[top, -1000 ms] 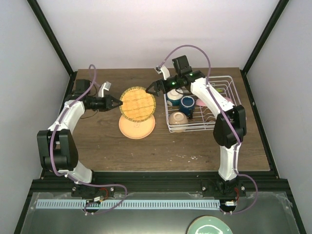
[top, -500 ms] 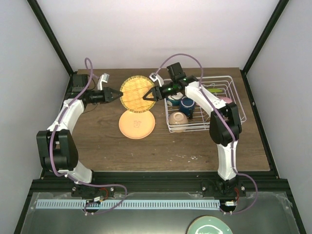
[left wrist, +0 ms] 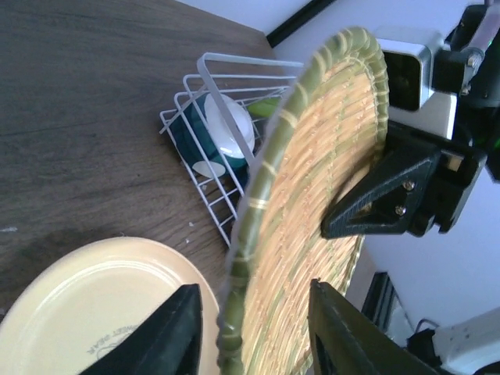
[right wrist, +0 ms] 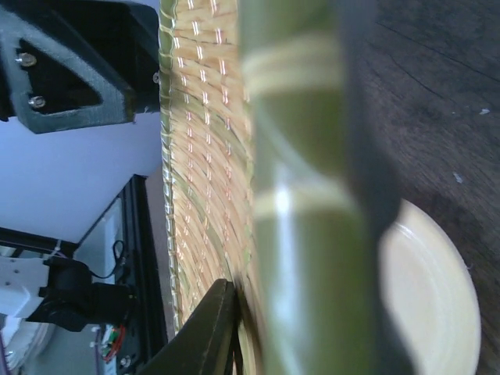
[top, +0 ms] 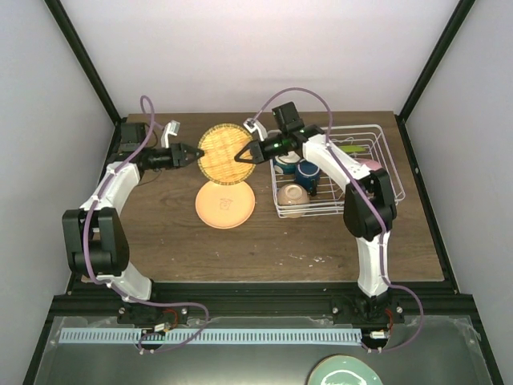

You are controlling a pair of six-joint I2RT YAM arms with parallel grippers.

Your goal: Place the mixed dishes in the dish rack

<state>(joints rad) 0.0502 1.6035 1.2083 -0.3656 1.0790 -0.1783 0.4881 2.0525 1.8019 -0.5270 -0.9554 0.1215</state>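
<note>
The woven-pattern yellow plate (top: 224, 152) stands on edge above the table between both arms. My right gripper (top: 243, 157) is shut on its right rim; in the right wrist view the green rim (right wrist: 301, 195) fills the space between the jaws (right wrist: 289, 312). My left gripper (top: 195, 154) is open, and its fingers (left wrist: 183, 328) straddle the plate's left rim (left wrist: 238, 312) with gaps on both sides. The peach-tan plate (top: 225, 204) lies flat below. The dish rack (top: 390, 164) holds a cream bowl, a teal-and-white bowl, the dark blue mug (top: 308, 170) and a pink plate (top: 365, 166).
The rack's near corner (left wrist: 205, 66) sits to the right of the held plate. The right gripper's black finger (left wrist: 383, 195) presses on the plate's woven face. A pale teal plate (top: 346, 371) lies off the table at the bottom. Bare wood lies in front of the peach-tan plate.
My right gripper moved left and shut on the woven plate's right rim. My left gripper, shut on the plate before, has opened. The plate rose and moved toward the back.
</note>
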